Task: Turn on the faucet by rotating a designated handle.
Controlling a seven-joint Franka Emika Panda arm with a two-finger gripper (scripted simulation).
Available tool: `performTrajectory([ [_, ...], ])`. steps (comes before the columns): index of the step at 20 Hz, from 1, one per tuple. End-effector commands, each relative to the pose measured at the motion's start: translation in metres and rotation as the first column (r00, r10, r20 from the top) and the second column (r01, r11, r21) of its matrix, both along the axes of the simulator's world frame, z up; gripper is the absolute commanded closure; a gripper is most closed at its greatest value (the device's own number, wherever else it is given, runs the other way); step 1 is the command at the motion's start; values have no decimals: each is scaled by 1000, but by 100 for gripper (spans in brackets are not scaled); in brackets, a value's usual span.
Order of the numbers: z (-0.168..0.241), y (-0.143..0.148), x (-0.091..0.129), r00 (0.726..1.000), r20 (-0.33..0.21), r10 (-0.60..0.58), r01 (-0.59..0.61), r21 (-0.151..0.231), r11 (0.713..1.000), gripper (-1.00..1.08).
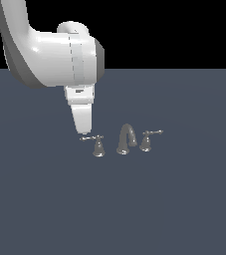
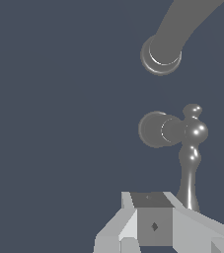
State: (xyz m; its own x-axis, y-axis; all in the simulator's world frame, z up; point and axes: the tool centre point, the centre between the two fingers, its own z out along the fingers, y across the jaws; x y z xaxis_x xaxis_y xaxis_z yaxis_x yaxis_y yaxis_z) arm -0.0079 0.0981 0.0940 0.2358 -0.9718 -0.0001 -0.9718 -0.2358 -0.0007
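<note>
On the dark surface (image 1: 45,209), the handle (image 1: 97,145) is standing leftmost in the exterior view, lever pointing left. The pincer (image 1: 84,131) is hovering at the lever tip; its opening cannot be told. The spout (image 1: 126,138) and twin handle (image 1: 147,140) are sitting rightward.

The exterior view looks from well back and slightly above across the dark floor (image 1: 184,209), facing the faucet (image 1: 126,139) side-on, with the arm entering from the exterior view's left. The wrist view looks straight down from close above, past the gripper (image 2: 153,225), onto the handle (image 2: 182,143) and the spout's base (image 2: 161,55). These 2 views share the handle (image 1: 96,144) and the spout.
</note>
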Motion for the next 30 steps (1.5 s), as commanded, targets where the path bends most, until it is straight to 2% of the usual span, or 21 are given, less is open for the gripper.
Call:
performTrajectory([
  [1, -8, -3, 6, 1000, 0, -29, 29, -2, 1000, 108],
  [13, -18, -6, 13, 998, -1, -66, 66, -1, 998, 108],
  [24, -17, 5, -24, 998, -1, -66, 66, -1, 998, 108],
  [26, -17, -1, -17, 997, 6, -76, 76, 0, 997, 108],
  [30, -17, -5, -30, 997, 4, -74, 74, 0, 997, 108],
])
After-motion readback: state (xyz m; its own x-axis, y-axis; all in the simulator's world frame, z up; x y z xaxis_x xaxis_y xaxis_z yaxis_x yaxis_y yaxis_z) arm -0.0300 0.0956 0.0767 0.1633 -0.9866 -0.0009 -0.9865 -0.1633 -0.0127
